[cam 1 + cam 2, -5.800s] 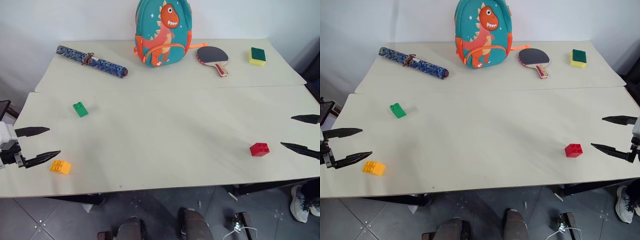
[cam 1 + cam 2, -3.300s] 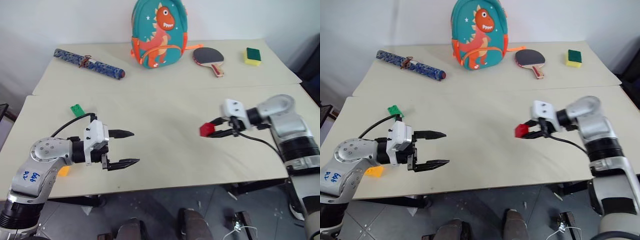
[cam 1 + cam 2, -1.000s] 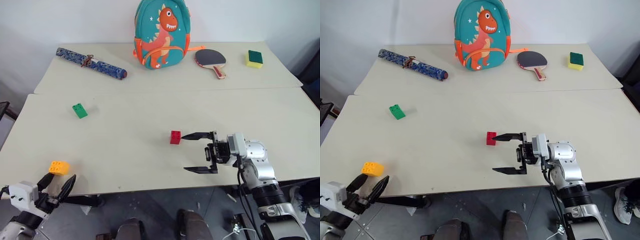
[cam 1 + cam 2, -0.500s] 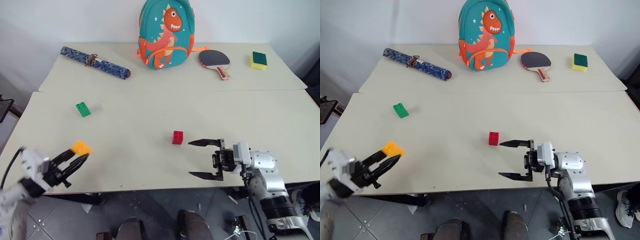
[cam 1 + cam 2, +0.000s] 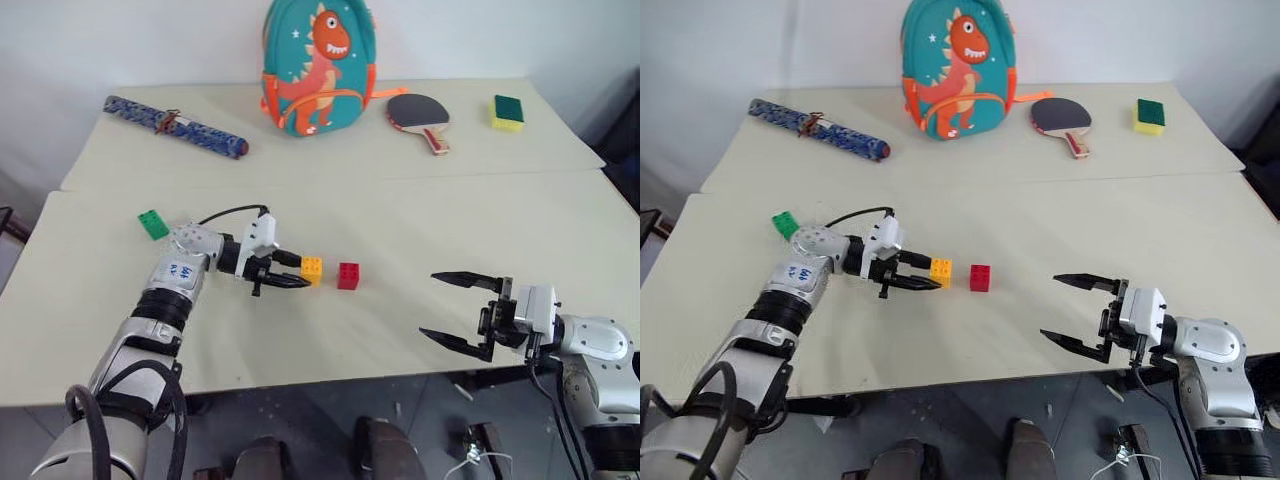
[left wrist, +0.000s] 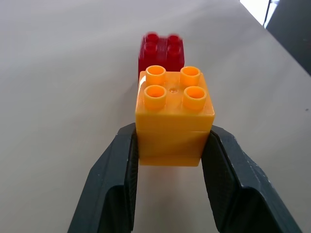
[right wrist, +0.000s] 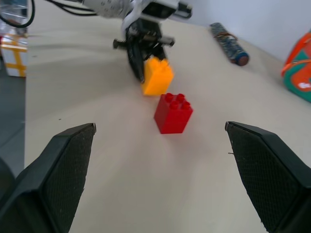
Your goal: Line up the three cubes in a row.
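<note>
The near face of the red brick (image 6: pixel 161 48) is hidden behind the yellow-orange brick (image 6: pixel 174 116) in the left wrist view, and its studs are blurred. The flanks of the yellow-orange brick are covered by the fingers (image 6: pixel 114 179) of the left gripper (image 6: pixel 171 182). The green brick (image 5: pixel 786 223) is partly hidden behind the left arm. The yellow-orange brick does not touch the red brick.

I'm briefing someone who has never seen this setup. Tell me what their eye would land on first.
Mid-table, the left gripper has its jaws shut on the yellow-orange brick, holding it right beside the red brick. The right gripper hangs wide open near the table's front edge. At the back stands a bright teal dinosaur backpack, and the green brick sits alone off to the left.
</note>
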`<state>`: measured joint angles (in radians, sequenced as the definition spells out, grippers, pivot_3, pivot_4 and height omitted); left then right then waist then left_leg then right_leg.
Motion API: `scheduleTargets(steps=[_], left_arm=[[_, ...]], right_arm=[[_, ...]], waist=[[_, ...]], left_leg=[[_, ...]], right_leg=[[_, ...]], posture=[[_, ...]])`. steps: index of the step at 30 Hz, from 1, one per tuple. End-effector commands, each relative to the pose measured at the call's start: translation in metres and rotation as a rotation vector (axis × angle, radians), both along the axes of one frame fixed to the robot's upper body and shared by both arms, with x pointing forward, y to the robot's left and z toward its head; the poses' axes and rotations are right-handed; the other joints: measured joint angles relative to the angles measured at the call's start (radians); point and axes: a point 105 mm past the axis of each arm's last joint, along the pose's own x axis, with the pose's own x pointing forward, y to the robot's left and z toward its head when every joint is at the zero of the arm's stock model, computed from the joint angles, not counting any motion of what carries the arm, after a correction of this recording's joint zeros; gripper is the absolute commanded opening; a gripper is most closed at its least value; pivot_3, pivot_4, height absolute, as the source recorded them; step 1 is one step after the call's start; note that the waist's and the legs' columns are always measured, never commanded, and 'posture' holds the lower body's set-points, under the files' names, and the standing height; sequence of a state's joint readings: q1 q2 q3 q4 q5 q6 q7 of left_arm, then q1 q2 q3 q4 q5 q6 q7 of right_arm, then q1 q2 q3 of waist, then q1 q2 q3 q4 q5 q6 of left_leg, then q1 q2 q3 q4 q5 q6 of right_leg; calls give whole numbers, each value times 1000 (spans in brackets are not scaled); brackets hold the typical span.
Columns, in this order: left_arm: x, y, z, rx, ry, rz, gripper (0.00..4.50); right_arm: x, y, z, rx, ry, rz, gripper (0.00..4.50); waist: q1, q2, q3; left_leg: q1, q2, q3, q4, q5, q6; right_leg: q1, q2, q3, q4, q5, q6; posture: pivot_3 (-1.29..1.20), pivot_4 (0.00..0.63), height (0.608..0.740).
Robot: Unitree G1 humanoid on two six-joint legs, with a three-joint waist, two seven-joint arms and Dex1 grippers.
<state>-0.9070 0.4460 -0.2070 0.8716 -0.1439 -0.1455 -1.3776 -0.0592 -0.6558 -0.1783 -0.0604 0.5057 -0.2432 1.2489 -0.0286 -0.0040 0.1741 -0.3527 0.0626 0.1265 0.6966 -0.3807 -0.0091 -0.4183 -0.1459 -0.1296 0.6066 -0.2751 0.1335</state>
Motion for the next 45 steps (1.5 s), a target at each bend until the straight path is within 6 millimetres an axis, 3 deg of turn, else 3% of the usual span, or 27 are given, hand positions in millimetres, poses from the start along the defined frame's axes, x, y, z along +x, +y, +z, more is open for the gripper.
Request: scheduleTargets(steps=[1, 12, 14, 18, 21, 22, 24, 27, 32, 38, 41, 45], left_arm=[[6, -2, 2, 8, -35, -4, 1480], [3, 9, -4, 14, 3, -6, 1480], [4, 9, -2, 3, 3, 6, 2204], [8, 23, 22, -83, -102, 58, 3376], [-9, 49, 44, -166, -161, 51, 4268], [-18, 56, 48, -180, -168, 49, 4477], [-31, 68, 51, -187, -173, 74, 4477], [-65, 119, 54, -245, -213, 347, 4477], [-99, 179, 44, -413, -256, 851, 4477], [-144, 225, 15, -537, -371, 1354, 4477], [-151, 223, 4, -604, -354, 1493, 4477], [-118, 197, 8, -659, -289, 1501, 4477]], right_arm=[[-8, 4, 12, 21, -43, -21, 4500], [-5, 7, 12, 31, -44, -55, 4500], [-4, 9, 12, 34, -43, -48, 4500], [4, 16, 9, 33, -48, -16, 4500], [7, 22, 10, 51, -40, 19, 4500], [8, 25, 11, 58, -37, 30, 4500], [8, 27, 13, 68, -34, 49, 4500], [17, 42, 24, 149, -29, 88, 4500], [31, 58, 31, 207, -19, 94, 4500], [43, 71, 34, 221, -66, 82, 4500], [43, 75, 34, 184, -79, 113, 4500], [43, 76, 35, 152, -69, 147, 4500]], waist=[[5, -1, 0], [27, -1, 1], [27, -1, 1], [24, -2, 1], [20, -2, 1], [16, -1, 1], [11, -1, 1], [-8, 0, 2], [4, 0, 3], [25, 0, 2], [29, -1, 2], [36, -1, 2]], left_leg=[[-1, 0, 0, 1, 0, 0], [-1, 0, -1, 5, 0, 1], [-1, 0, -1, 5, 0, 1], [-1, 0, -1, 5, 0, 1], [-1, 0, -1, 4, 0, 1], [0, 0, -2, 4, 0, 1], [0, 0, -3, 3, 0, 1], [1, 1, -4, 3, 0, 1], [0, 2, -7, 4, 0, 0], [0, 0, -8, 6, -1, 2], [1, 0, -8, 6, -1, 1], [1, 0, -8, 7, -1, 1]], right_leg=[[0, 0, 0, 0, 0, 0], [3, -1, 0, -1, 0, 0], [3, -1, 0, -1, 0, 0], [2, -1, 0, -1, 0, 0], [2, -1, 0, 0, 0, 0], [2, -1, 0, 1, 0, 0], [2, -1, 0, 2, 0, 0], [2, -2, -1, 3, 0, 0], [2, -2, -1, 5, 0, 0], [4, -4, -1, 2, 0, 0], [4, -4, -1, 4, 0, -1], [5, -4, -1, 4, 1, -2]], posture=[[0, 150, 740], [0, 150, 740], [0, 150, 740], [0, 150, 740], [0, 150, 740], [0, 150, 740], [0, 150, 740], [0, 150, 740], [0, 150, 740], [0, 150, 740], [0, 150, 740], [0, 150, 740]])
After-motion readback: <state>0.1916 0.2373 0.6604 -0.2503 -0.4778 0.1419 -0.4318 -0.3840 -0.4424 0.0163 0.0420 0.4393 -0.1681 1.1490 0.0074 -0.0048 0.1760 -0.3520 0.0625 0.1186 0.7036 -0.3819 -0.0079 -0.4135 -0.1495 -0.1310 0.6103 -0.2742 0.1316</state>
